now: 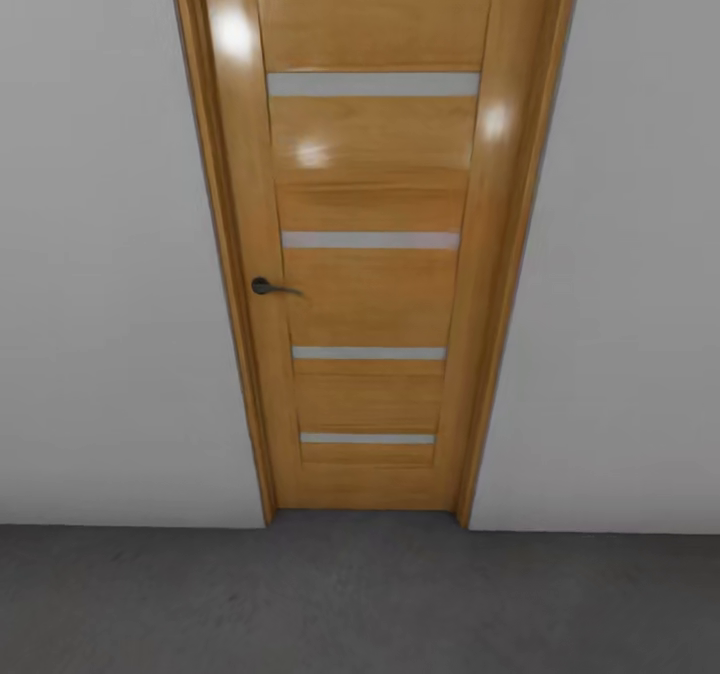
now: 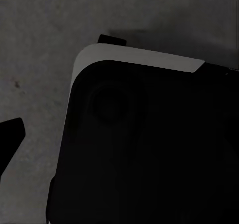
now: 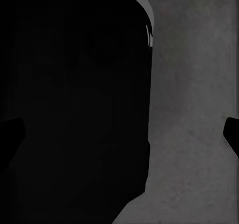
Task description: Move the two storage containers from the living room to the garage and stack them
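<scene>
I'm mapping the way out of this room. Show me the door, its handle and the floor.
Door (image 1: 370,284): head view, on its middle wooden panel.
Door handle (image 1: 270,287): head view, on the dark lever at the door's left edge.
Floor (image 1: 360,604): head view, on the bare dark grey concrete before the door.

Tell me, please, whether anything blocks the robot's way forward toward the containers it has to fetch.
Yes. A closed wooden door fills the frame straight ahead, its dark handle on the left, plain walls on both sides. The grey concrete floor before it looks bare. No container shows yet.
</scene>
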Controlling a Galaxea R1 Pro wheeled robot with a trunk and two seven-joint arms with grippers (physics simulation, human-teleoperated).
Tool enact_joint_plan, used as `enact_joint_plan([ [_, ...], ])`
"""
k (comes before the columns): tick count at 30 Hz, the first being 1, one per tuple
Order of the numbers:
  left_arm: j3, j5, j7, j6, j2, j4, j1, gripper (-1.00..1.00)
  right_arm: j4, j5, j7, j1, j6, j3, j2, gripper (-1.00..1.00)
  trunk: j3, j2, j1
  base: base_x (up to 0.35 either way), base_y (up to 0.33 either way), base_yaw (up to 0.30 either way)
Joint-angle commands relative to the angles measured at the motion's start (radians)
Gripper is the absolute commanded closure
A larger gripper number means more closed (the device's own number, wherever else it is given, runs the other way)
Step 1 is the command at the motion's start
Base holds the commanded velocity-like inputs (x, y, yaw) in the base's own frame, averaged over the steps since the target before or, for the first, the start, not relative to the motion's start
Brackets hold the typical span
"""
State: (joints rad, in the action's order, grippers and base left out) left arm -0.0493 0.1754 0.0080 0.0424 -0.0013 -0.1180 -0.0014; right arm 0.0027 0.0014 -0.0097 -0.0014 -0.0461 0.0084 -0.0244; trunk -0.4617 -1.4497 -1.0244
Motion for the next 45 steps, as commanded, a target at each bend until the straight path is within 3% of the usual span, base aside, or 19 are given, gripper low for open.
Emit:
enact_joint_plan([
  [1,-0.004,0.003,0.000,0.000,0.000,0.000,0.000,-1.00,0.000,0.000,-0.001,0.000,-0.003,0.001,0.000,-1.00,-0.001,0.000,-0.001,0.317,-0.003,0.000],
  [37,-0.005,0.003,0.001,0.003,0.000,0.000,0.000,-1.00,0.000,0.001,-0.001,0.000,-0.001,0.004,0.007,-1.00,-0.001,0.000,-0.001,0.317,0.000,0.001],
  [45,-0.005,0.002,0.001,0.004,0.000,0.000,0.000,-1.00,0.000,0.000,-0.001,0.000,-0.001,0.004,0.006,-1.00,-0.001,0.000,-0.001,0.252,0.000,0.167],
])
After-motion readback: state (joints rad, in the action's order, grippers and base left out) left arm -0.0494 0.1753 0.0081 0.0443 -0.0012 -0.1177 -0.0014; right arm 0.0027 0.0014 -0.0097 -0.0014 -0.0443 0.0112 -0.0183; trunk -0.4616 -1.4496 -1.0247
